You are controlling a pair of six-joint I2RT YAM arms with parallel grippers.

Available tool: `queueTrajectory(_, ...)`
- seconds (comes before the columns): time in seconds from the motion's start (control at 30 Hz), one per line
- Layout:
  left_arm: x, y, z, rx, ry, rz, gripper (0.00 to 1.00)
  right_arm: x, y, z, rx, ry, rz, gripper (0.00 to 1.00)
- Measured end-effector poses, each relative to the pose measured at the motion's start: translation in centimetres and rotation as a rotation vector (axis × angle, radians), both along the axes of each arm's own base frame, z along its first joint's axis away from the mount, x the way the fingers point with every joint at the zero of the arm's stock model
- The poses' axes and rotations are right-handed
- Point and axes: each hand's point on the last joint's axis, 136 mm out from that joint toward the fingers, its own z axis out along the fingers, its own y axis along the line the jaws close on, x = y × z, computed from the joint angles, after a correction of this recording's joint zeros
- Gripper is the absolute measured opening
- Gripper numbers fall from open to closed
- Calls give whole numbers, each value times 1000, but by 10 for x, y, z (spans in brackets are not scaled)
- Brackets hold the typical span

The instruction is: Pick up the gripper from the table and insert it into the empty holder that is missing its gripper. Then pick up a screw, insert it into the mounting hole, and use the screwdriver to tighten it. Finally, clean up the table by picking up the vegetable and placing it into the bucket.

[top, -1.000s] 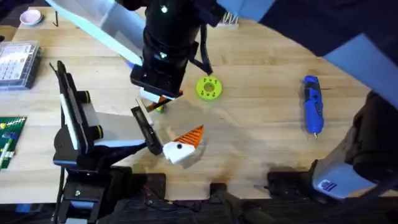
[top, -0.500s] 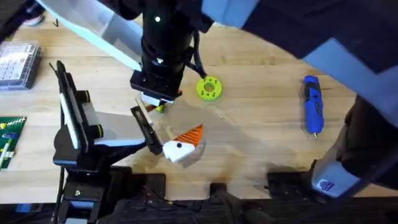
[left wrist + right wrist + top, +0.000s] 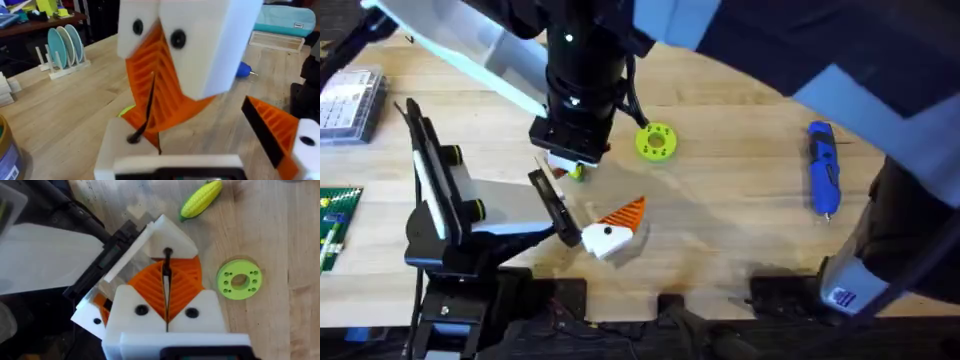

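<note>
Two tools met at the bench's (image 3: 740, 230) near side. Left tool (image 3: 200, 142) stood wide open, gripping nothing, its plain white holder (image 3: 172, 234) just under the right tool (image 3: 166, 272). That one's orange pads were pressed together; whether they held the gripper, I cannot tell. Beyond lay the yellow vegetable (image 3: 200, 199) and a green disc (image 3: 239, 279); the screwdriver (image 3: 823, 168) lay well apart.

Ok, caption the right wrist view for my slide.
Right hand shut above the white holder, beside green disc and yellow vegetable.
</note>
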Motion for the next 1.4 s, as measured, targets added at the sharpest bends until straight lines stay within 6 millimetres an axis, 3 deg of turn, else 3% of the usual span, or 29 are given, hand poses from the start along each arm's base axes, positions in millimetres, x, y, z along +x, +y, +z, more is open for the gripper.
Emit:
queueTrajectory(0.87,3,2,0,-10,17,24,993,11,19,9,82,-48,1,6)
queueTrajectory(1.4,2,1,0,-10,17,12,993,10,18,8,80,-47,1,6)
